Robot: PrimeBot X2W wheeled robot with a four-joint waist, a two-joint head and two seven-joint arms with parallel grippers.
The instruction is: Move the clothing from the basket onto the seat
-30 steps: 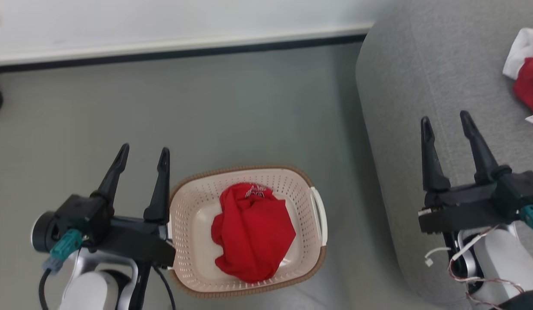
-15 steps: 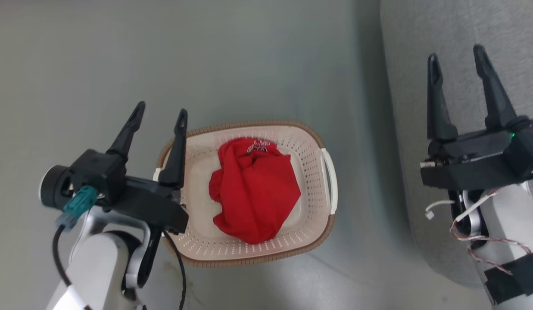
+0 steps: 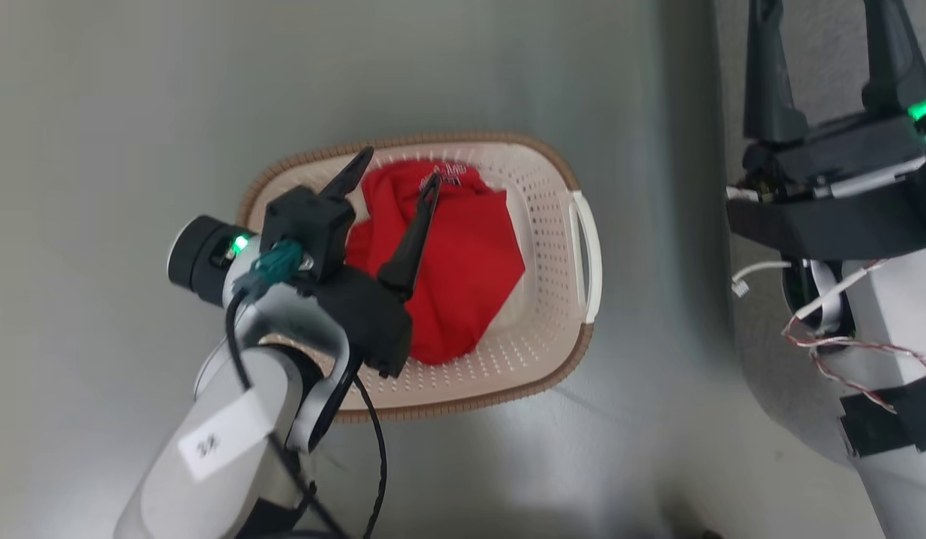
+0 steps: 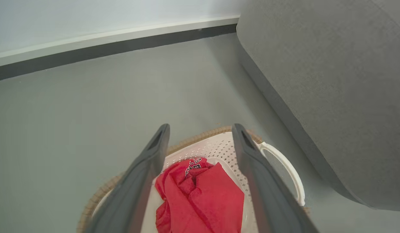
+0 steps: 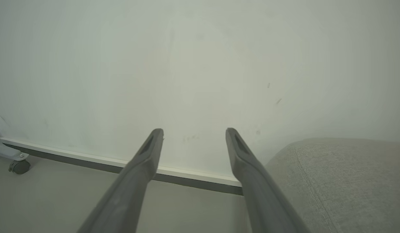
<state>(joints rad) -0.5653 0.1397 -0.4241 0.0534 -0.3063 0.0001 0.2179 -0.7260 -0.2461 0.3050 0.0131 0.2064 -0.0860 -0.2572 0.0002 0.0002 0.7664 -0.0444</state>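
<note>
The left gripper (image 3: pixel 401 166) hangs over the basket (image 3: pixel 554 329), its fingers moderately spread and empty, pointing forward and down; in the left wrist view the gripper (image 4: pixel 200 129) frames the jersey (image 4: pixel 200 197) between its two fingers, inside the basket's (image 4: pixel 216 147) pale wall. The jersey (image 3: pixel 470 247) lies crumpled in the middle of the basket, directly below and slightly right of the fingertips; the heap runs a little longer from far to near than across, lettering at its far end. I judge that the coming move is a straight descent, and the left arm is plainly the nearer one. Right of the basket, across a strip of floor (image 3: pixel 642 262), stands the seat (image 3: pixel 769 412); above it the right gripper (image 3: pixel 826 60) is held wide apart with nothing in it, aimed at the wall (image 5: pixel 200 64) in its own view, well apart from the jersey.

Half a second ago the left fingers straddled the basket's left rim; now they are over the cloth. The whole head view has also shifted, so the camera has moved; the jersey itself lies as it did.
</note>
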